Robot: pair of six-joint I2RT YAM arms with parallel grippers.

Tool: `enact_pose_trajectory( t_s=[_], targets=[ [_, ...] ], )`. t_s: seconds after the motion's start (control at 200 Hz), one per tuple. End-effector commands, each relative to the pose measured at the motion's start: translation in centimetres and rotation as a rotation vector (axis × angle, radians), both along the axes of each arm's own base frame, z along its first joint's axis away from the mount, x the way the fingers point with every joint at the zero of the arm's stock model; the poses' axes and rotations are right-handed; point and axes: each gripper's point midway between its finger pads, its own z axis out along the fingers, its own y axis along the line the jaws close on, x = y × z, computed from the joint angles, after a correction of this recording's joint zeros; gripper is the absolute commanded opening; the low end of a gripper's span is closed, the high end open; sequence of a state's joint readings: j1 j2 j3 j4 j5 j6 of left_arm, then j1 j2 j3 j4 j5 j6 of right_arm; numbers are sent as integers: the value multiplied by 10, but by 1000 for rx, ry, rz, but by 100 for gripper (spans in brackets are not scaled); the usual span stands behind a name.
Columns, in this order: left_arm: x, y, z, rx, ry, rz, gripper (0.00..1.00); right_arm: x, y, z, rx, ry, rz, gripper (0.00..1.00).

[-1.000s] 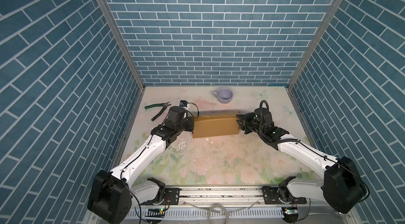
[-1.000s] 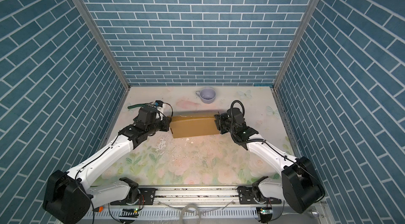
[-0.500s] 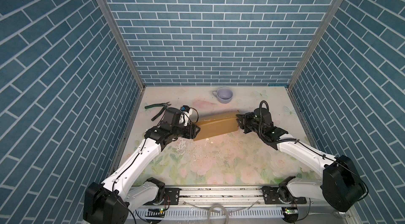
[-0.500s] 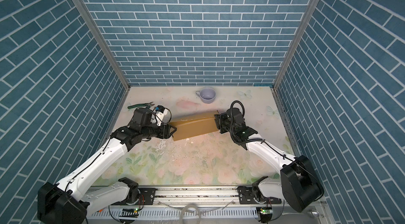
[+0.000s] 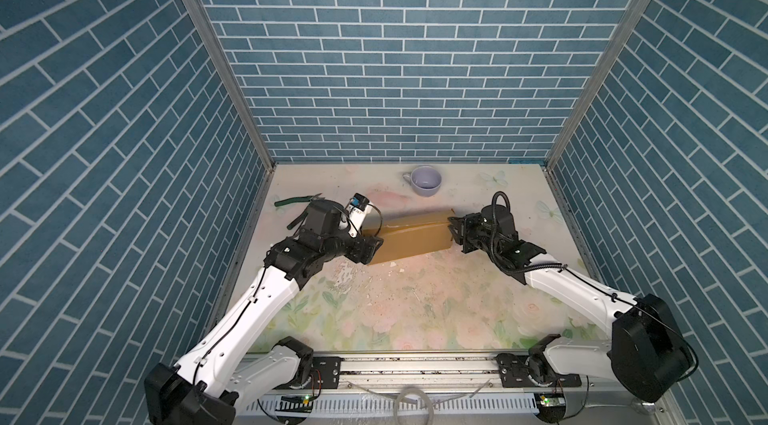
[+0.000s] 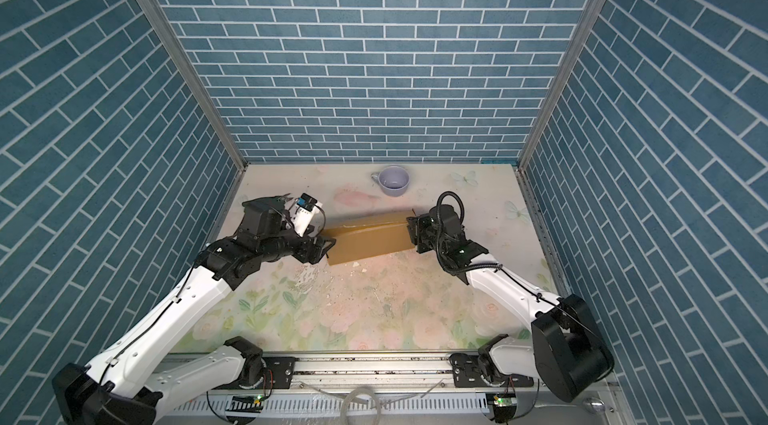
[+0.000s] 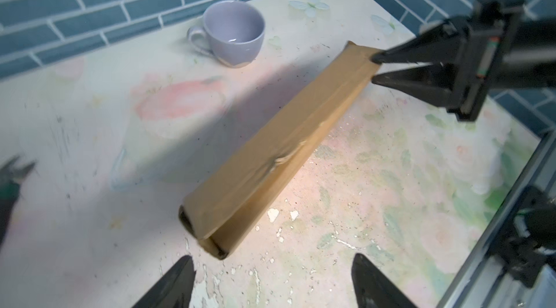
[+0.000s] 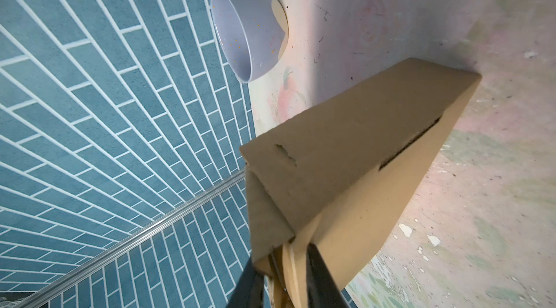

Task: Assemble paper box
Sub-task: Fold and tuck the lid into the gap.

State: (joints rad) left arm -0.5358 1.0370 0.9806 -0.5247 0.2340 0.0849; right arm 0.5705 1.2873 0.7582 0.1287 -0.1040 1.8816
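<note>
Left wrist view first: the left gripper (image 7: 272, 258) has its jaws spread wide. The near end of the paper box (image 7: 279, 153) sits just ahead of that gap, not touching either finger as far as I can see. At the far end, the right gripper (image 7: 374, 68) is pinching the box's end, jaws squeezed in on the cardboard. The right wrist view backs that up, with the right gripper (image 8: 281, 256) clamped on a flap at that end of the box (image 8: 361, 147).

In both top views the box (image 5: 409, 238) (image 6: 368, 242) is a bit below the middle of the frame, on the floral table (image 5: 415, 298). It stretches between the left gripper (image 5: 372, 250) and the right gripper (image 5: 453, 232), angled so its right end is higher in the frame. It's plain brown, not fully shut, with a small crease along the top. I can't tell if it's fully resting on the table.

A lavender cup (image 5: 426, 181) stands upright above the box in the frame, well apart from it. Green-handled pliers (image 5: 291, 201) lie at the upper left of the table, partly behind the left arm.
</note>
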Motion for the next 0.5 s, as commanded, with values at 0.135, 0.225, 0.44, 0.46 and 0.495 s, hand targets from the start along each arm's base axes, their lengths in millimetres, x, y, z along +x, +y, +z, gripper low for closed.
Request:
enact_pose_trajectory(
  t_s=[0.135,0.225,0.44,0.46,0.495],
  targets=[
    [20,-9,4,340,-322,-152,90,-17,-19,-54,-101,199,-62,24],
    [25,-12,-5,385,-324,-169,90,-17,-19,-54,-101,201,-60,23],
    [26,-17,-35,488,-337,-222,87,-16,-18,-53,-96,198,-62,22],
    [27,-17,-39,501,-341,-224,85,-16,-18,-54,-97,200,-61,22],
    [27,-15,-45,519,-343,-225,81,-16,-18,-53,-97,199,-61,22]
  ],
)
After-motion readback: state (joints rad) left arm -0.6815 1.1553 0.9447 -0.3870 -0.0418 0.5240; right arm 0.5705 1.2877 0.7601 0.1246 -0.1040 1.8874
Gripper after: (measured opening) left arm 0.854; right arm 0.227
